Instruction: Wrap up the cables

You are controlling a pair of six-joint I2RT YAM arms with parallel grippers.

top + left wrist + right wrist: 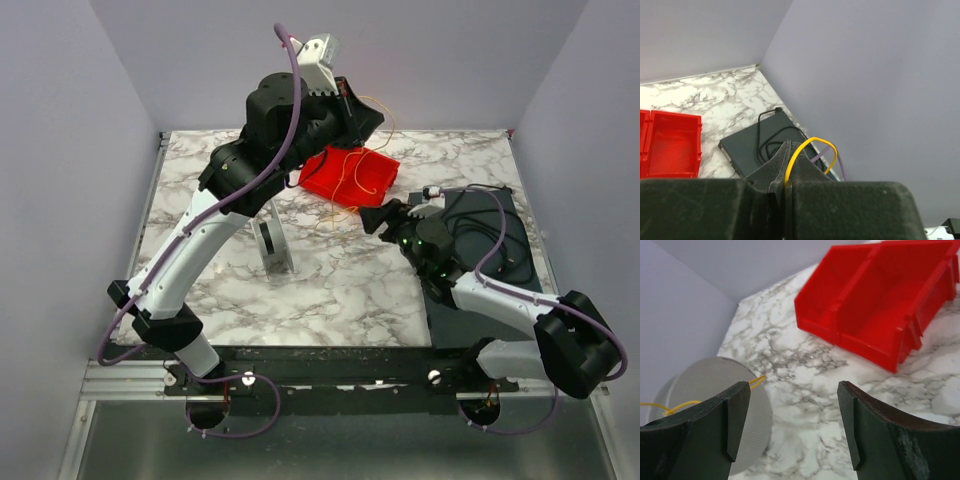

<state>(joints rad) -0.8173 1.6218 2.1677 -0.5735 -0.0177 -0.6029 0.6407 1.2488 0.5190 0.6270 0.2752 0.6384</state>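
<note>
The cables are thin yellow wires. My left gripper (362, 118) is raised high over the back of the table and is shut on a loop of yellow wire (807, 146). In the top view the wire (347, 180) hangs down across the red bin (348, 172). Another stretch of the wire (757, 382) hangs in front of a grey spool (715, 390), which stands on the marble (272, 240). My right gripper (384, 218) is open and empty, well above the marble near the bin; in its wrist view the gap (792, 387) frames bare marble.
A dark grey flat box (490, 270) with a coiled black cord (470, 222) lies on the right; it also shows in the left wrist view (745, 145). Grey walls close the table on three sides. Purple robot cables run along both arms.
</note>
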